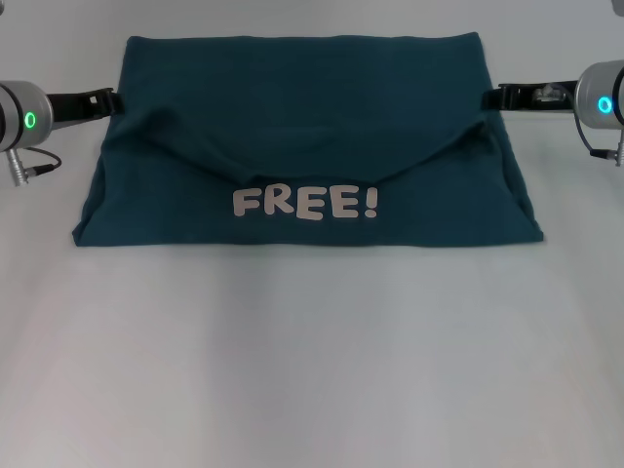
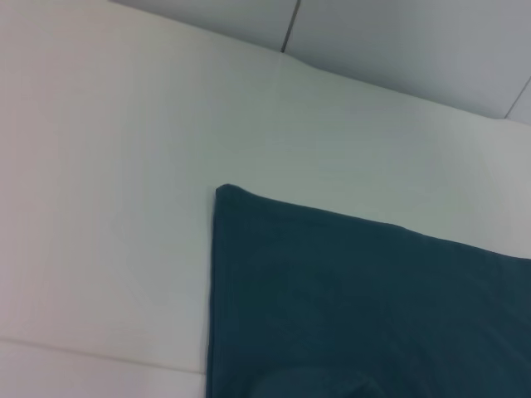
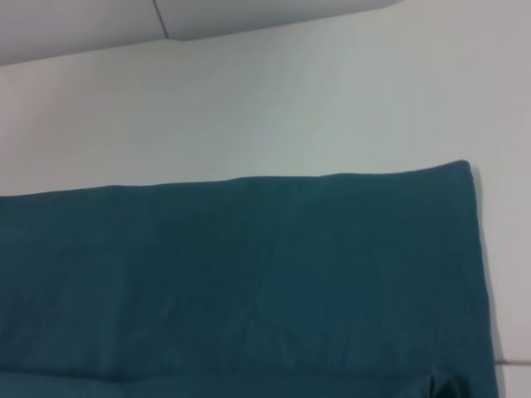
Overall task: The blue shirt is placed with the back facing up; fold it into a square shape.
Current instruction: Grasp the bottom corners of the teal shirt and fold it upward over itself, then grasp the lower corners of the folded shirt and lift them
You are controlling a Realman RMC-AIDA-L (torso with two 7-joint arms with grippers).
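The blue shirt [image 1: 302,146] lies folded on the white table [image 1: 312,361], "FREE!" lettering facing up. The left gripper [image 1: 105,100] and right gripper [image 1: 499,97] are at its side edges — whether their fingers grip the cloth, I cannot tell.

**A white table with one shirt on it**

The white table [image 1: 312,370] stretches out flat and bare toward the near side. Lying straight on it, toward the far side, is the blue shirt [image 1: 312,107], partly folded over, its white "FREE!" lettering [image 1: 304,203] facing up near the front edge.
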